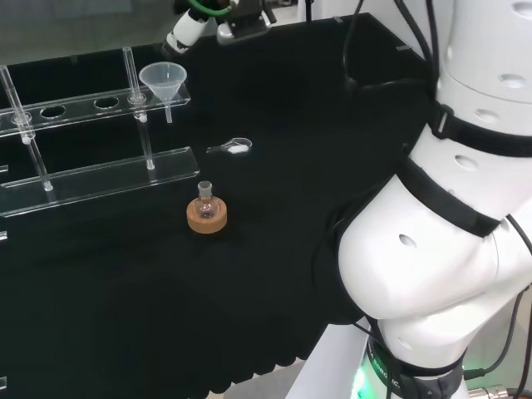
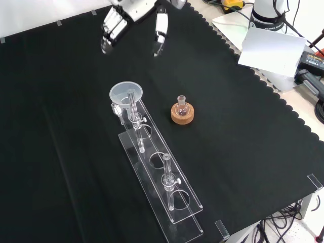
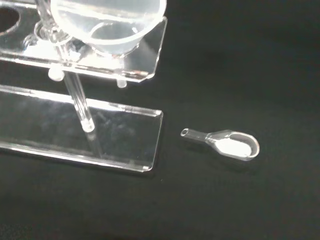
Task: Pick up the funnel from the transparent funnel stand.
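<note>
Hand (image 2: pixel 132 23) hovers open, holding nothing — funnel (image 2: pixel 126 94) sits in its stand (image 2: pixel 161 179).

The hand (image 2: pixel 132 25) is cut off by the top edge of the front view, so its palm and wrist are out of frame. In the head view the funnel stand (image 1: pixel 91 141) runs off the left edge, its far end unseen. In the wrist view the funnel (image 3: pixel 107 22) is cropped at the top, its rim incomplete. The small flask (image 1: pixel 205 199) on the cork ring (image 1: pixel 206 218) is too small to tell its contents.
</note>
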Robot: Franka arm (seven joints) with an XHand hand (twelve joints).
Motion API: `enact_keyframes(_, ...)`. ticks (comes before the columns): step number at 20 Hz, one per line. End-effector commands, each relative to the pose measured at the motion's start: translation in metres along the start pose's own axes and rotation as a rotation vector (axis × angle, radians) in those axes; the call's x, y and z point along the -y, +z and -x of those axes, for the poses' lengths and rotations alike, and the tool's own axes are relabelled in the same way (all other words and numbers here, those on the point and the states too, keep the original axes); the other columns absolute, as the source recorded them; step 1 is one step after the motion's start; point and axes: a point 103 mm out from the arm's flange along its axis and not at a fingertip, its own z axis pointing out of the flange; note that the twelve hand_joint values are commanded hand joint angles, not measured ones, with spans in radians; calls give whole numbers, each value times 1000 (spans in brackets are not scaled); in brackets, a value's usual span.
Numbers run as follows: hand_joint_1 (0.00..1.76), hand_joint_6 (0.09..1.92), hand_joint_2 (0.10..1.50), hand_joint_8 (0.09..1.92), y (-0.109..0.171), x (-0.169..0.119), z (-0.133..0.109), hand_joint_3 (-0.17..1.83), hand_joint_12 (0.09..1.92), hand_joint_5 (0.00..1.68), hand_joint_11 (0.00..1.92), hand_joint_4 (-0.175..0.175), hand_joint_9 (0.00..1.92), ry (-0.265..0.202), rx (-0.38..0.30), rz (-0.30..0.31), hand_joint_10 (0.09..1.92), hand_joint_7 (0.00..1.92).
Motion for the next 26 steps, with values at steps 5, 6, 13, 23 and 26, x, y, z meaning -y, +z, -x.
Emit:
enact_keyframes(5,579,87,764,706,33,-38,-38,239,1439,209,396,-12,280,-21,38,-80,806,18)
enact_keyframes(6,582,87,761,708,33,-39,-40,242,1441,208,396,-12,274,-22,41,-79,810,18)
enact_keyframes(13,608,87,746,712,41,-47,-50,250,1443,201,386,-15,241,-22,57,-92,817,11)
enact_keyframes(23,654,87,719,641,47,-57,-47,287,1448,181,383,-11,202,-32,40,-103,851,0)
enact_keyframes(26,662,87,712,622,51,-67,-50,303,1448,179,383,-9,185,-32,48,-111,861,0)
